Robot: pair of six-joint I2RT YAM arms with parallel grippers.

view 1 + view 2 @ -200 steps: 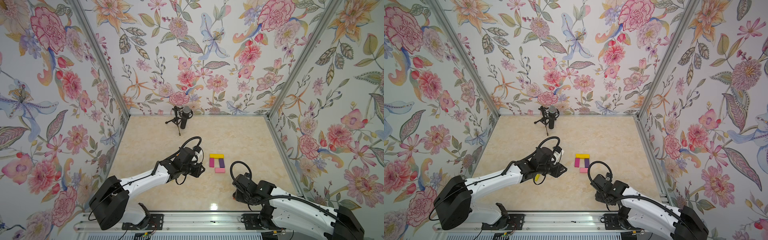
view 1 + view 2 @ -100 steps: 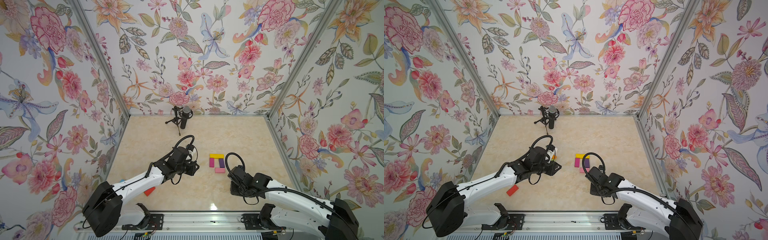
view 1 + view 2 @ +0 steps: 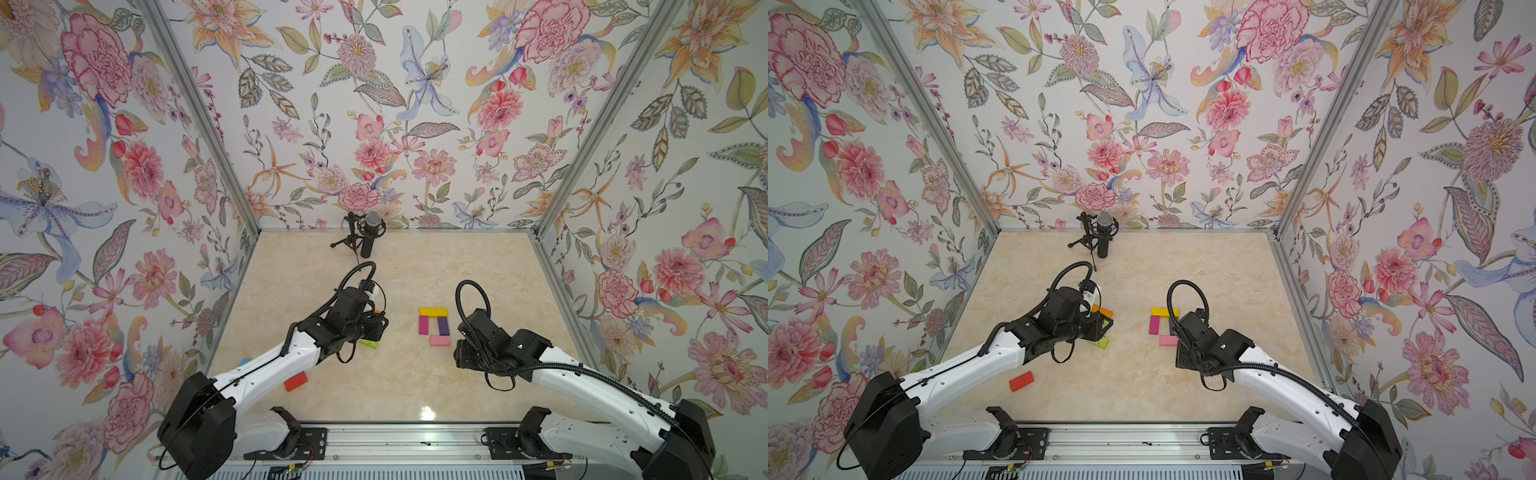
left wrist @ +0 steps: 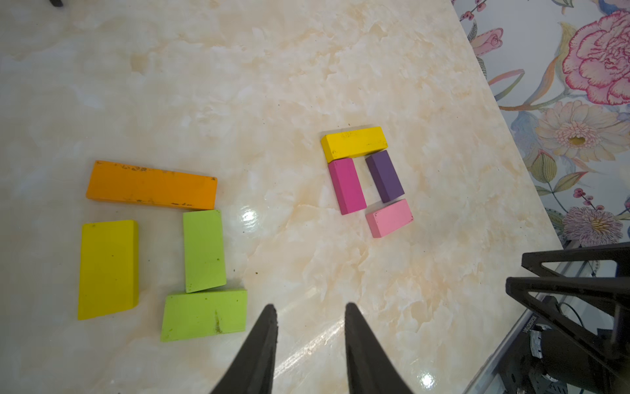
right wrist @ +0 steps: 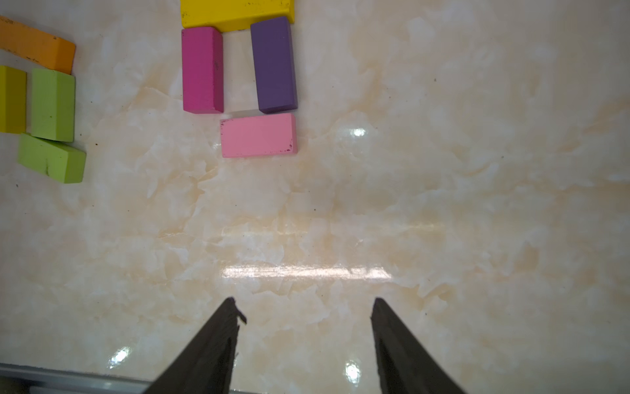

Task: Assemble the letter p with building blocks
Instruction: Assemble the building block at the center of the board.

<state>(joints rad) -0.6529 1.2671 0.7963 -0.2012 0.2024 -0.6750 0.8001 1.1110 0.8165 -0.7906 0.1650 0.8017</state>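
While the pink block (image 5: 258,135) lies, seemingly touching, at the end of the purple block (image 5: 274,64), the right end effector (image 5: 303,307) hangs near it, spread wide and empty. The left end effector (image 4: 310,310), narrowly parted and empty, sits farther from it, just beside a lime green block (image 4: 204,319).

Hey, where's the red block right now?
In both top views the red block lies alone near the front of the table, on the left side, beside the left arm and nearer the front than the lime block.

matt scuffed building blocks (image 4: 151,184), glossy marble-look tabletop (image 4: 306,68)
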